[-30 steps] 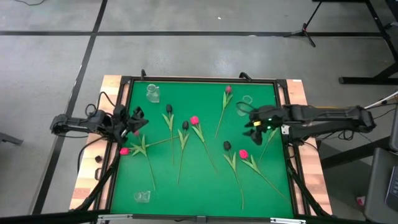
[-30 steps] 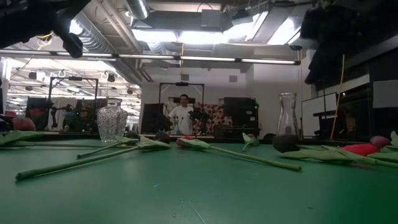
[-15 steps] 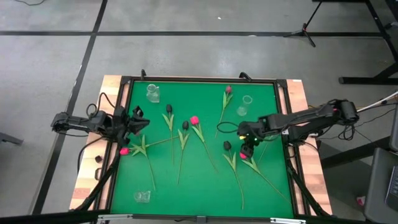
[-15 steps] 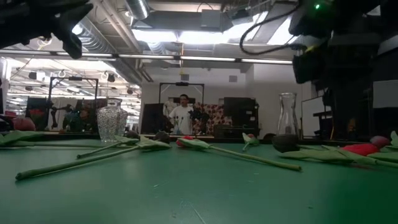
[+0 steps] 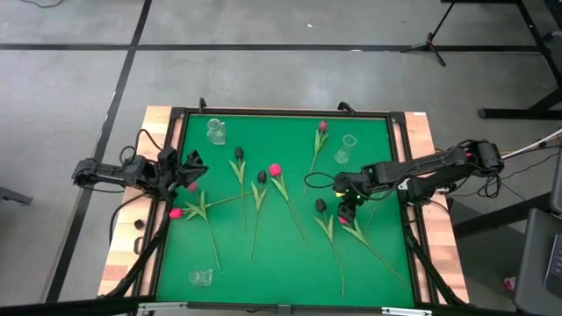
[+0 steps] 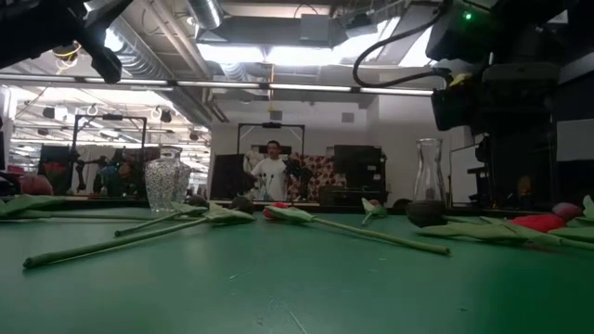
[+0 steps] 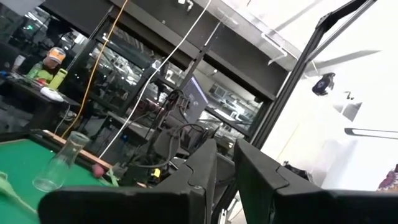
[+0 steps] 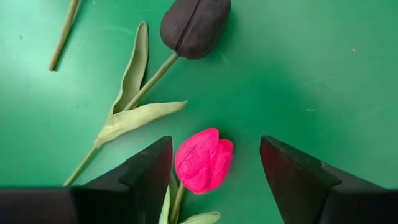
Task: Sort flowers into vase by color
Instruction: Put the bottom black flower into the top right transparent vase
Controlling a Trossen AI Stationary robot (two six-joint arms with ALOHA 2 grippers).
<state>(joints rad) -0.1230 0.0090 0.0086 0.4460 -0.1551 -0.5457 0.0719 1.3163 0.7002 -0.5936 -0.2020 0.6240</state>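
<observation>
Several artificial tulips lie flat on the green mat [image 5: 281,254]. Their heads are pink [image 5: 275,169], [image 5: 322,127], [image 5: 176,212] or near-black [image 5: 237,154], [image 5: 262,176]. My right gripper [image 5: 345,200] hovers open, pointing down over a pink tulip head [image 8: 204,160]. Its fingers stand on either side of the head without touching it. A near-black tulip head [image 8: 194,18] lies just beyond. My left gripper [image 5: 191,171] waits slightly open at the table's left edge, tipped upward.
Clear glass vases stand near the far edge [image 5: 215,132], [image 5: 347,145] and near the front edge [image 5: 202,277]. The low view shows a cut-glass vase [image 6: 167,181] and a tall one [image 6: 427,172]. A person [image 6: 272,172] stands far behind the table.
My right gripper has moved mostly downward, shifting only a little across the table. It has come down over the pink tulip beside the near-black one and has slowed there. The flowers and my left arm have kept still.
</observation>
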